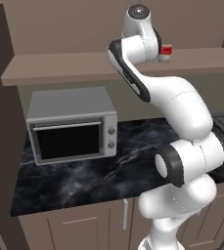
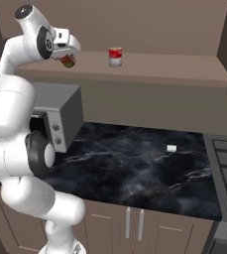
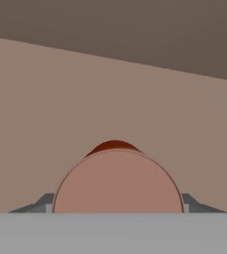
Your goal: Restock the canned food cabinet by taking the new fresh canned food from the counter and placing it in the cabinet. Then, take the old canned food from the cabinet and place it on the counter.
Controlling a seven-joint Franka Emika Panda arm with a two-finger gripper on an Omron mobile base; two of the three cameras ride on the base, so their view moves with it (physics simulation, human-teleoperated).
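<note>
Holding the small orange-red cylindrical can pinched in my hand just over the brown cabinet ledge, I judge the first half nearly done; the red, cream-banded can must later reach the black marble worktop.

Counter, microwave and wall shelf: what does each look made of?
Counter: polished black stone, likely marble, going by its white veins and soft sheen. Microwave: brushed grey metal casing, dark glassy door, two round knobs. Wall shelf: matte plain brown board, no grain showing, so wood or laminate; cannot tell which.
</note>
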